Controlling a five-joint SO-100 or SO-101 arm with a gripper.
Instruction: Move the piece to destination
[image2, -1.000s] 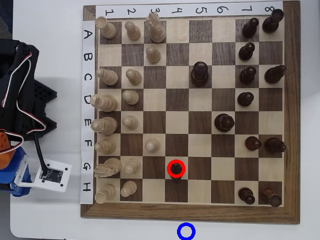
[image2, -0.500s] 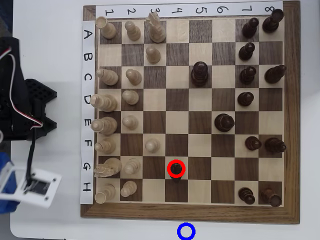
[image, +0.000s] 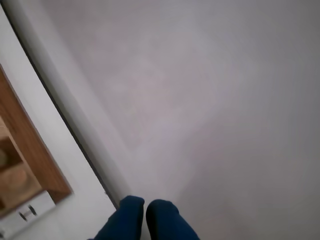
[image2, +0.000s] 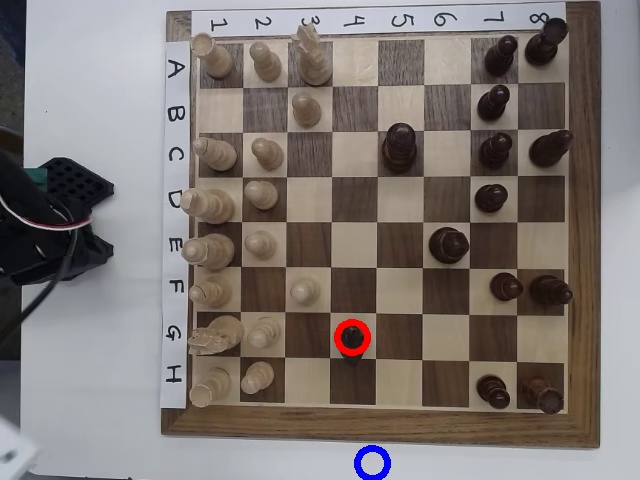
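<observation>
I see the dark pawn (image2: 352, 340) inside a red ring (image2: 352, 323) on row G, the blue ring (image2: 372, 464) below the chessboard (image2: 380, 425), the arm's black base (image2: 45, 225) at left

Hobby or lab bench: plain white table (image2: 100, 400), labelled wooden chessboard (image2: 380, 425), arm's black base with loose wires (image2: 50, 235).

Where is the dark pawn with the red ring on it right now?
In the overhead view, the dark pawn stands on row G, column 4, near the board's bottom edge, directly above the blue ring.
</observation>
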